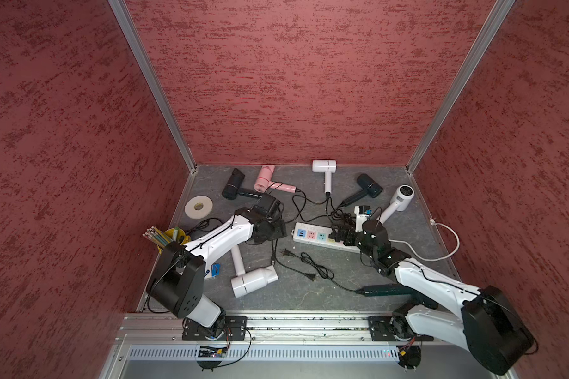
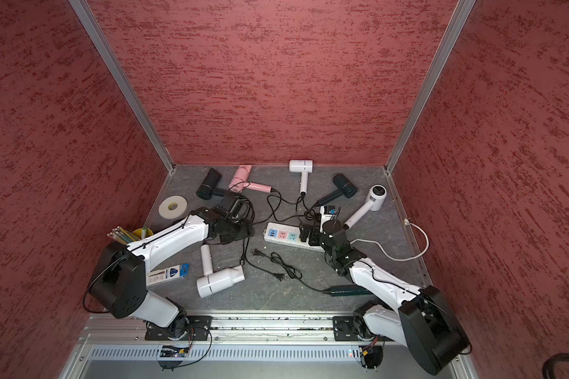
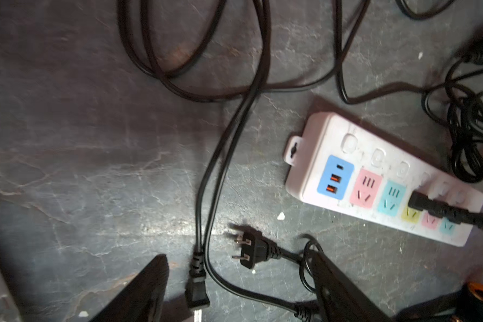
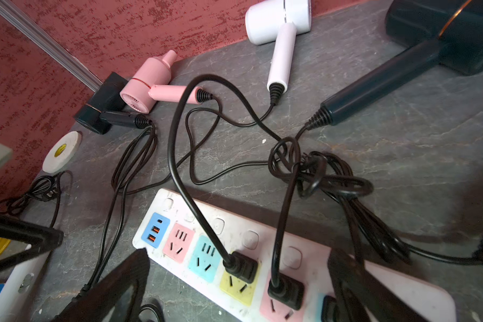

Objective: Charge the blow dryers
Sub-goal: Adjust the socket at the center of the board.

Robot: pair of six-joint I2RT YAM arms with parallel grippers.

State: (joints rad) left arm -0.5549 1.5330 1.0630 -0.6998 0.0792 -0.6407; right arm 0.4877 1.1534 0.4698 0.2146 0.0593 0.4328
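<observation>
- Roughly mid-task, by my reading: the blow dryers (image 1: 324, 168) lie scattered on the grey table (image 1: 293, 298). Five are by the back wall, a white dryer (image 1: 253, 279) is near the front, and a dark green dryer (image 1: 385, 290) is partly under the right arm.
- Done: three seated plugs (image 4: 240, 266) look pushed into the power strip (image 4: 236, 223), at the end away from its USB block. The cord tangle (image 4: 318, 178) hides which dryers they serve.
- Left to do: the pink and teal sockets stand empty. A loose plug (image 3: 247, 249) lies near the strip, and a second plug (image 3: 197, 295) lies close by.
- Left gripper (image 3: 239, 256): jaws wide either side of that second plug, gripping nothing.
- Right gripper (image 4: 240, 253): jaws wide, straddling the seated plugs, holding nothing.
</observation>
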